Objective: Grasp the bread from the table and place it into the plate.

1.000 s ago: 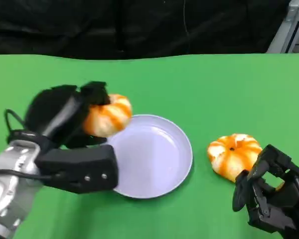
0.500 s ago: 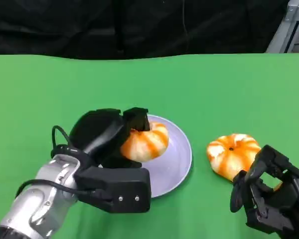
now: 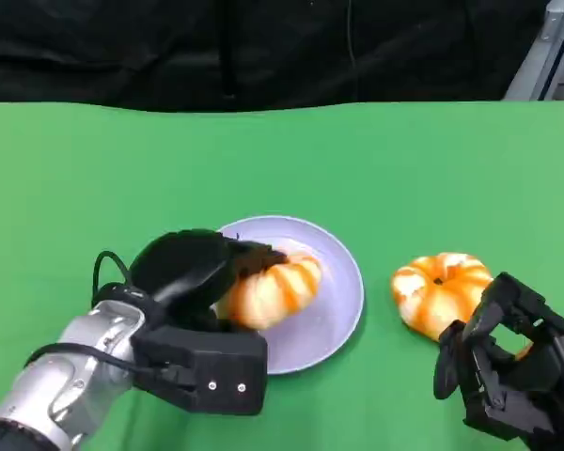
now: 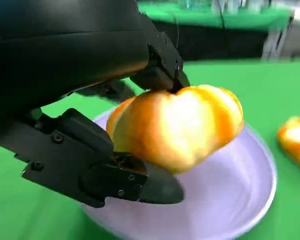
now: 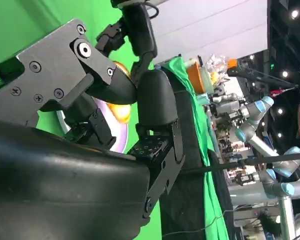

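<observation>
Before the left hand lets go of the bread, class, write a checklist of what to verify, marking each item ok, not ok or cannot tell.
1. Bread is over the plate, inside its rim: ok.
2. Left hand grips the bread: ok.
3. Bread rests on the plate surface: cannot tell; the left wrist view suggests it hangs just above.
4. Plate lies flat on the table: ok.
5. Second bread lies apart from the plate: ok.
6. Right hand is away from the plate: ok.

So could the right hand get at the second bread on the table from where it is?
Probably yes. The right hand sits just beside the second bread with bare green table around it; the left hand is busy over the plate.
</observation>
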### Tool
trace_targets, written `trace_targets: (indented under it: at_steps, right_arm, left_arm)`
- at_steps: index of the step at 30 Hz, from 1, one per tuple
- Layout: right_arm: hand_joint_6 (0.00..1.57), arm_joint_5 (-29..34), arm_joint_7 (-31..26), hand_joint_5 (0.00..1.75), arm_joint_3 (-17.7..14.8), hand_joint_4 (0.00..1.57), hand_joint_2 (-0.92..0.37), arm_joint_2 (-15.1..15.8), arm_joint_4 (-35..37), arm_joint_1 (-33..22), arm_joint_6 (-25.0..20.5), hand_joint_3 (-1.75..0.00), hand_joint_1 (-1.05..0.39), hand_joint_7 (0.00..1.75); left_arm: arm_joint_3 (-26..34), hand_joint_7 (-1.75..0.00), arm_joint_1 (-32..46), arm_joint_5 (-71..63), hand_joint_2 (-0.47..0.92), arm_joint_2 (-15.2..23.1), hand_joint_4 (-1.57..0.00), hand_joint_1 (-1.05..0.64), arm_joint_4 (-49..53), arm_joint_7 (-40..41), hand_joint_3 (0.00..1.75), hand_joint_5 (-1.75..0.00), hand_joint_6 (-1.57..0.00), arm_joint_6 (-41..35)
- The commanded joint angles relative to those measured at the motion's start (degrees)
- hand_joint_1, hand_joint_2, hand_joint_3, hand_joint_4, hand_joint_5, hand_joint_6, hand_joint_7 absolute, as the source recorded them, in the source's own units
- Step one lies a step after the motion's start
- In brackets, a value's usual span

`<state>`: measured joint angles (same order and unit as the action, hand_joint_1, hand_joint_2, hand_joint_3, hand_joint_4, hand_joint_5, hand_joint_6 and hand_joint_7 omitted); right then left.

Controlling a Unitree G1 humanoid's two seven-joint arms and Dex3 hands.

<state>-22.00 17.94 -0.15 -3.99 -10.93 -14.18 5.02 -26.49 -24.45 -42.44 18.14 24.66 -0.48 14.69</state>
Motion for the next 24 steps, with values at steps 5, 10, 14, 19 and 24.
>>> trace_targets:
  at_steps: [5,10,14,19,24]
  right_arm:
    - [0.70,-0.24,0.12,1.75,-0.31,0.88,-0.44,0.54,-0.56,-0.10,0.33,-1.31,-0.14,1.64]
    - [0.70,-0.81,-0.20,1.75,-0.62,0.88,-0.42,0.66,-1.42,-0.37,-0.50,-1.34,-0.14,1.64]
    - [0.70,-0.93,-0.20,1.75,-0.68,0.88,-0.42,0.65,-1.35,-0.32,-0.61,-1.35,-0.14,1.63]
    - [0.70,-0.61,-0.38,1.75,-0.59,0.88,-0.42,0.61,-1.83,-0.55,-1.08,-1.35,-0.14,1.64]
    - [0.71,-0.38,-0.21,1.75,-0.74,0.88,-0.43,0.56,-1.29,-0.27,-0.63,-1.33,-0.14,1.63]
  left_arm:
    - [1.49,0.00,-0.76,4.90,0.92,0.74,0.00,-1.05,2.23,-5.26,0.69,0.00,-0.08,-1.15]
    - [11.02,0.00,3.62,25.26,0.92,-0.92,0.00,-1.05,-6.13,-17.67,0.65,0.00,-0.03,-5.83]
    - [14.54,-0.03,6.24,32.05,0.92,-1.38,-0.05,-1.02,-13.65,-21.54,0.48,-0.02,-0.13,-13.23]
    - [25.10,-0.18,13.26,50.49,0.92,-6.85,-0.74,-0.09,-27.48,-21.28,0.41,-0.26,-0.72,-31.87]
    - [32.89,-0.40,19.77,66.18,0.72,-6.97,-0.82,0.07,-38.32,-22.99,1.09,-1.22,-1.10,-46.29]
